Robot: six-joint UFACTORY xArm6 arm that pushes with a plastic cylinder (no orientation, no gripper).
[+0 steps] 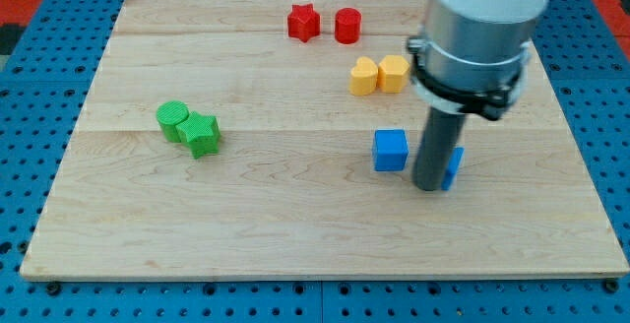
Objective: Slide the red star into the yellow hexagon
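Observation:
The red star (303, 22) lies near the view's top, just left of a red cylinder (346, 26). The yellow hexagon (394, 72) sits below and right of them, touching a yellow heart-like block (363, 76) on its left. My tip (429, 187) is at the lower right, well below the yellow blocks. It stands between a blue cube (391, 151) on its left and a second blue block (454, 166), partly hidden behind the rod. The tip is far from the red star.
A green cylinder (173, 120) and a green star (203, 134) touch each other at the view's left. The wooden board (295, 225) lies on a blue perforated table (30, 87). The arm's grey body (477, 28) covers the board's upper right.

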